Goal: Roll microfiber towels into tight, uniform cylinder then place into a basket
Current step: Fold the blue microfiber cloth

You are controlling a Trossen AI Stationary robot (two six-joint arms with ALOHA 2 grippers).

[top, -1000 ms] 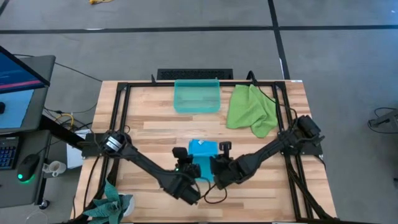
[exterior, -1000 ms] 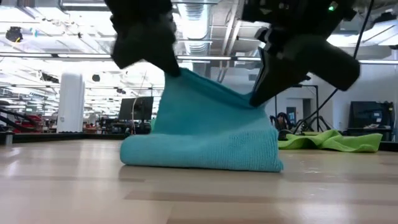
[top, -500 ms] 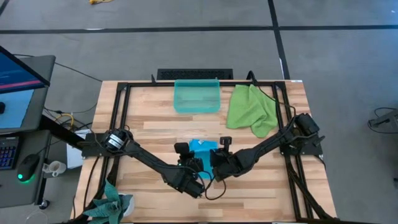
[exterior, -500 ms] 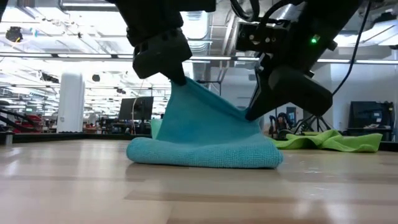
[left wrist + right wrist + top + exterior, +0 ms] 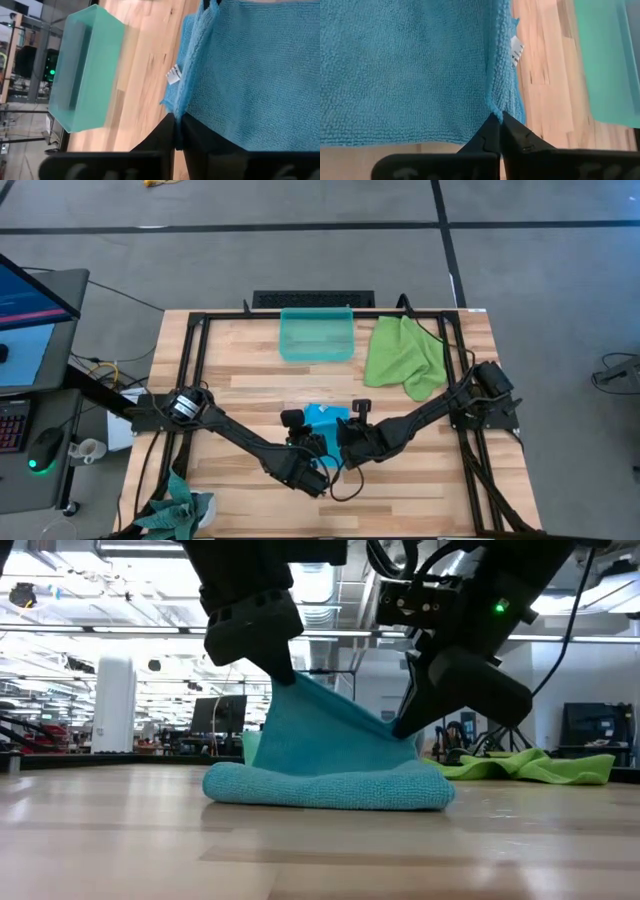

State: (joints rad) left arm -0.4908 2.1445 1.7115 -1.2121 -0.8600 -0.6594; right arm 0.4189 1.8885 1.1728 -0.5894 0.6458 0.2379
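Note:
The sky-blue microfiber towel lies folded at the table's middle, its fold resting on the wood and its upper edge raised. My left gripper and my right gripper are both shut on that raised edge, left and right of its middle. The lime-green towel lies crumpled at the far right. The see-through teal basket stands at the far middle of the table. My left gripper pinches the blue towel's raised edge at a corner between its two shut fingers, slanting down from the near left. The cloth runs down from the fingers to the table. My right gripper pinches the same edge at its other corner between shut fingers, slanting down from the near right. The cloth sags slightly between the two holds, and the towel's lower part lies on the table.
Black frame rails run along the table's left, right and far sides. A plant stands at the near left corner. A white tag sticks out of the blue towel's side. Bare wood lies between the towel and the basket.
The right gripper has carried its end of the blue towel's held edge a little toward the far edge, also sinking slightly; the left one has barely moved. The raised edge now hangs lower over the part on the table, and the towel covers less of the table. Both grippers stay shut.

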